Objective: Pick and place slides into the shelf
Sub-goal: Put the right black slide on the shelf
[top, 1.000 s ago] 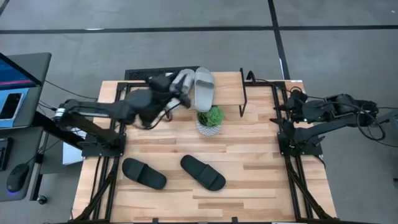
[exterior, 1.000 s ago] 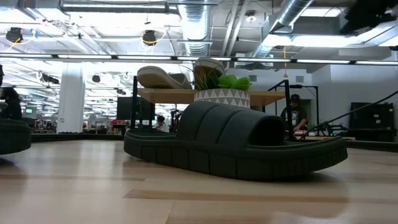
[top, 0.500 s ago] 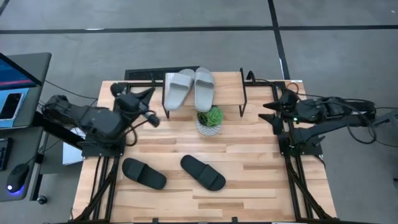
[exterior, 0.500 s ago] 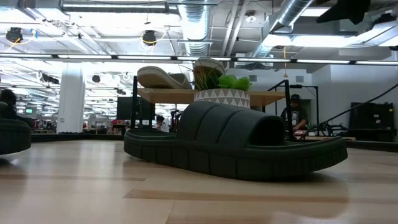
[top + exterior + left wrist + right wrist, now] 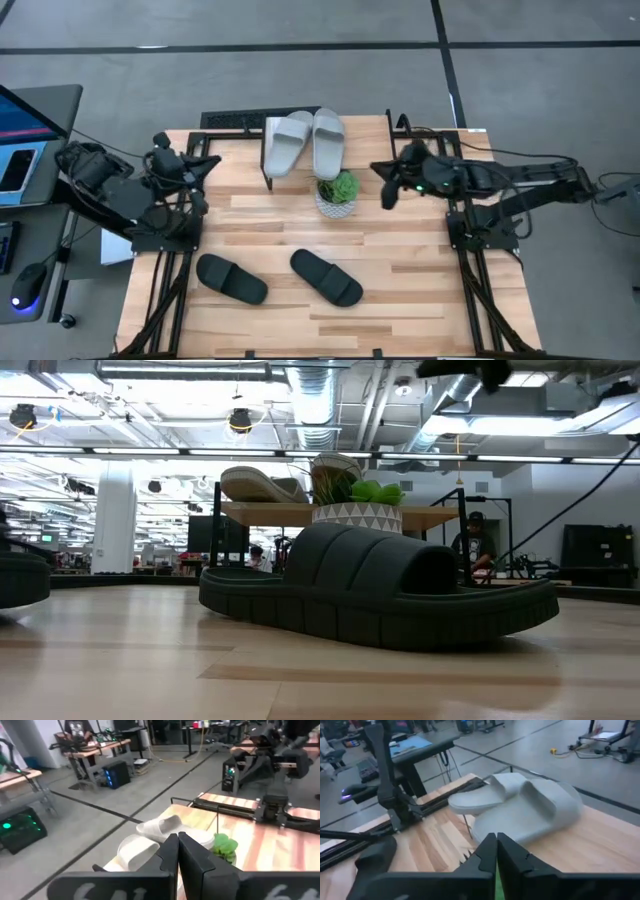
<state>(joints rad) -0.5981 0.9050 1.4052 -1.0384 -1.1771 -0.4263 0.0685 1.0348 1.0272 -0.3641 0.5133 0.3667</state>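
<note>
Two light grey slides (image 5: 288,143) (image 5: 328,142) lie side by side, soles down, on the shelf's wooden top (image 5: 365,140) at the table's far edge. Two black slides (image 5: 231,278) (image 5: 326,277) lie soles down on the table toward its near edge; one fills the low view (image 5: 380,595). My left gripper (image 5: 208,163) is shut and holds nothing, drawn back near the table's left edge, left of the shelf. My right gripper (image 5: 383,185) is shut and holds nothing. It hovers at the shelf's right end, pointing toward the grey slides (image 5: 530,805).
A small green plant in a white patterned pot (image 5: 338,193) stands on the table just in front of the shelf, between the shelf and the black slides. The shelf's black metal legs (image 5: 390,165) rise at its ends. Bare table lies between the plant and the black slides.
My left gripper has let go of the left grey slide, which stays on the shelf, and has drawn back toward the table's left edge, now shut. My right gripper has reached from the table's right edge toward the shelf and has shut.
</note>
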